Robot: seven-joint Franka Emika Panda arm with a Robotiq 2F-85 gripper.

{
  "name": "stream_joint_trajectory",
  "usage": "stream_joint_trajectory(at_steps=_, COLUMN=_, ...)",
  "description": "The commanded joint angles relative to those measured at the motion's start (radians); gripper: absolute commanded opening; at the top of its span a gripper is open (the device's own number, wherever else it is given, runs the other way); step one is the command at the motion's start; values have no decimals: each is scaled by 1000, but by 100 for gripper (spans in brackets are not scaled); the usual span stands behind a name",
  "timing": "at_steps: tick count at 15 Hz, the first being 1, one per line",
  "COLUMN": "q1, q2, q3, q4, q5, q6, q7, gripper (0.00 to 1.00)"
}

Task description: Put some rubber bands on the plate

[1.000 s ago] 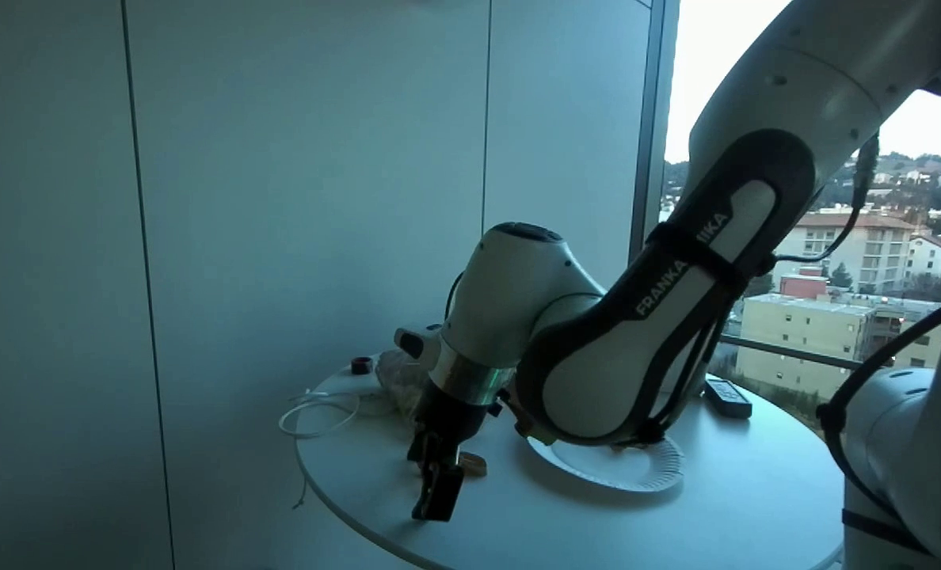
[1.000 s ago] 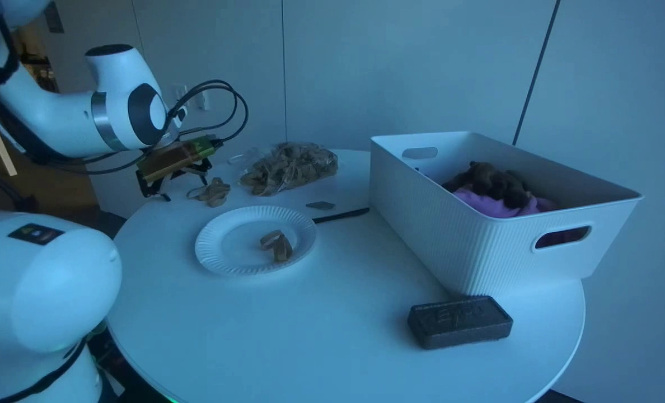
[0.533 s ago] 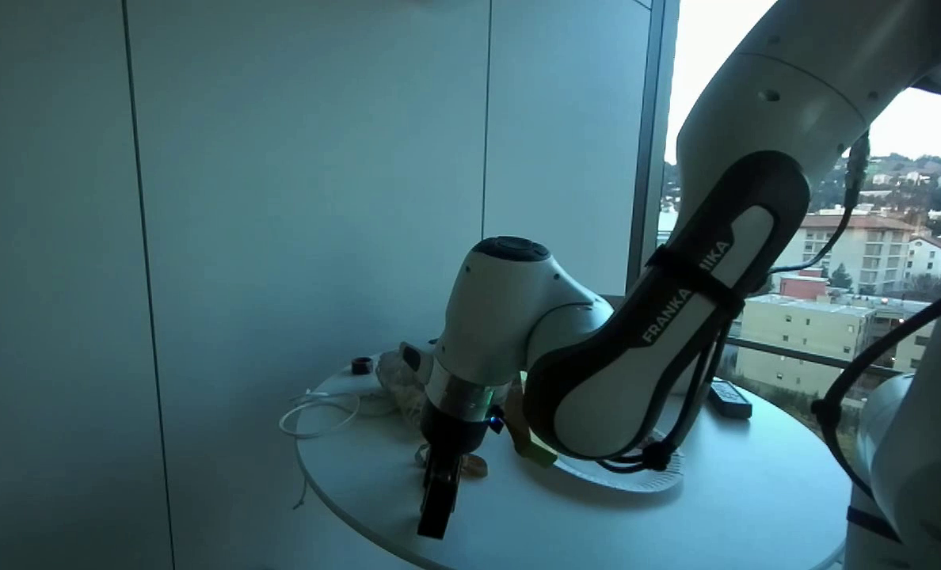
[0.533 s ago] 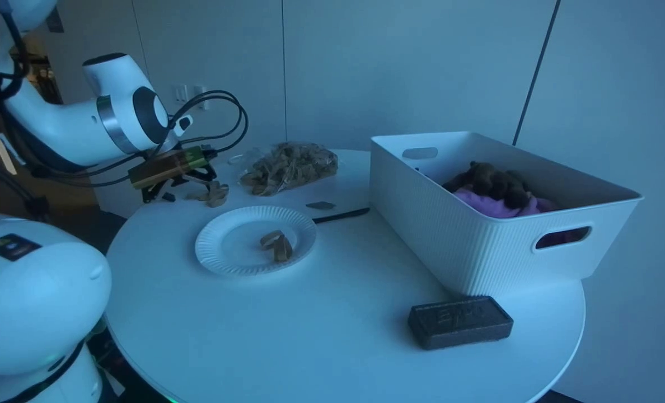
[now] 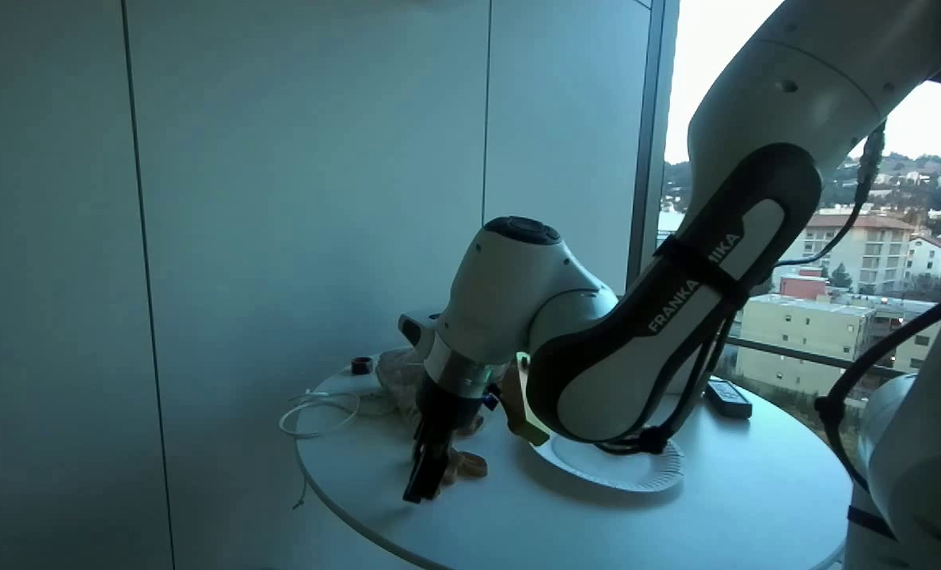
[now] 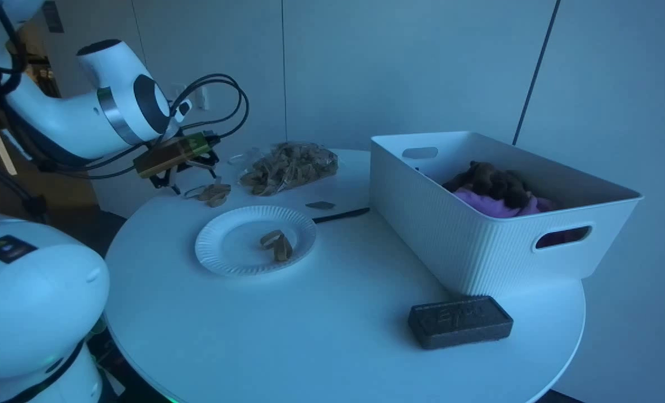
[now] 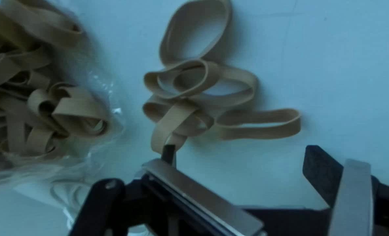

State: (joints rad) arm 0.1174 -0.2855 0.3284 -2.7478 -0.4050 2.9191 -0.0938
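1. The gripper (image 7: 240, 154) is spread wide, its two fingers well apart with tabletop (image 7: 256, 183) showing between them.
2. The loose rubber bands (image 7: 212, 77) lie heaped just past the fingertips, on the far side in the wrist view. The tip of the finger at the left overlaps the heap's near end; whether they touch, I cannot tell.
3. In an exterior view the heap lies at the far left of the table, just right of the gripper and below it.
4. The plate (image 6: 212, 246) sits nearer and farther right, bearing a small clump of bands (image 6: 282, 249).
5. The clear bag of bands (image 6: 290, 168) lies right of the heap there, near the table's far edge.
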Motion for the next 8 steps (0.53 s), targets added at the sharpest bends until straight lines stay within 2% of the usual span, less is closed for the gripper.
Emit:
stream_joint_trajectory(at_steps=1, q1=-29, q2=-100, q3=-11, q4=3, q5=-20, q6=21, q7=22, gripper=100)
stream_joint_trajectory(at_steps=4, q1=-55, q2=-120, q3=-27, q4=16, q5=-2, q6=-68, q7=7, gripper=100)
stream_joint_trajectory(at_steps=7, q1=-2, q2=-102, q3=-85, q4=24, q5=70, q6=-222, q7=-18, gripper=100)
stream_joint_trajectory(at_steps=8, q1=35, q2=-88, q3=-113, q4=28, q5=126, q6=-276, q7=-43, gripper=100)
